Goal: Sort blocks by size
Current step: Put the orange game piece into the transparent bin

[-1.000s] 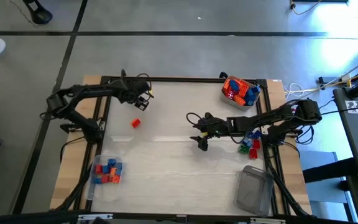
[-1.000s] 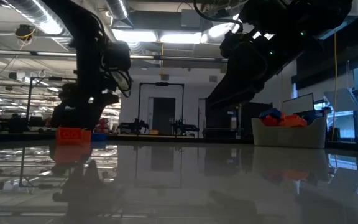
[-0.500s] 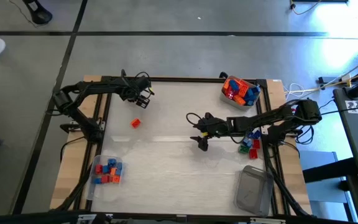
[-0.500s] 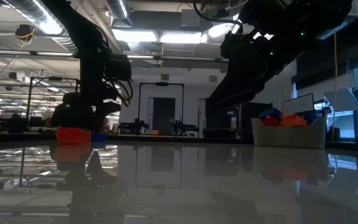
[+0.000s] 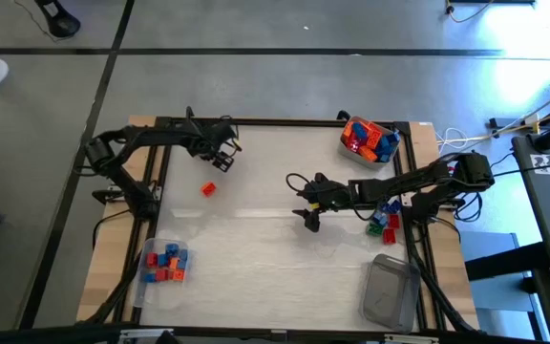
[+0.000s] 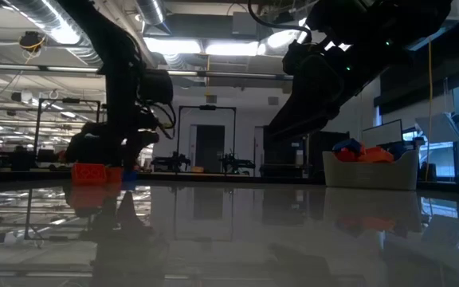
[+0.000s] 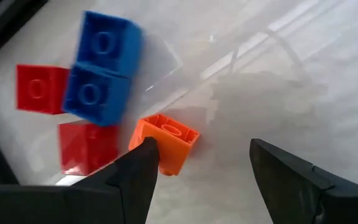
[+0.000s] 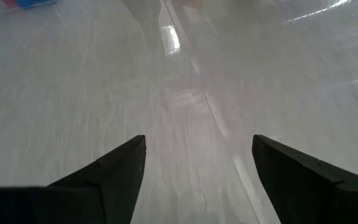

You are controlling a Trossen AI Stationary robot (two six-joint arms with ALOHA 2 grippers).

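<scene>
1. Left gripper (image 5: 227, 151) hangs over the far left part of the table (image 5: 256, 258), its fingers spread and holding nothing; the left wrist view shows an orange block partly between the two dark fingers (image 7: 135, 171).
2. Right gripper (image 5: 308, 205) sits near the middle of the table, jaws wide apart and empty, with only bare tabletop between its fingers (image 8: 117, 168) in its own wrist view.
3. From above, one lone red block (image 5: 208, 189) lies on the open table, near the left gripper but apart from it.
4. At table height the same red block (image 6: 90, 172) shows as an orange-red shape on the left, with the left arm's dark bulk rising right behind it; how far apart they are cannot be read here.
5. Only the overhead camera shows the clear tub (image 5: 165, 263) at the near left corner, holding red, orange and blue blocks (image 5: 163, 260).
6. A second tub (image 5: 370, 141) at the far right corner is heaped with orange, red and blue blocks; the level view shows it (image 6: 370, 169) side-on with the heap poking above its rim.
7. Loose green, red and blue blocks (image 5: 384, 222) lie at the right edge under the right arm, and an empty grey tub (image 5: 391, 291) stands near the right front corner; neither appears at table height.
8. Looking past the left fingers, a blue two-stud block (image 7: 101, 68), two red blocks (image 7: 39, 90) and a small orange block (image 7: 166, 140) lie on the open tabletop.
</scene>
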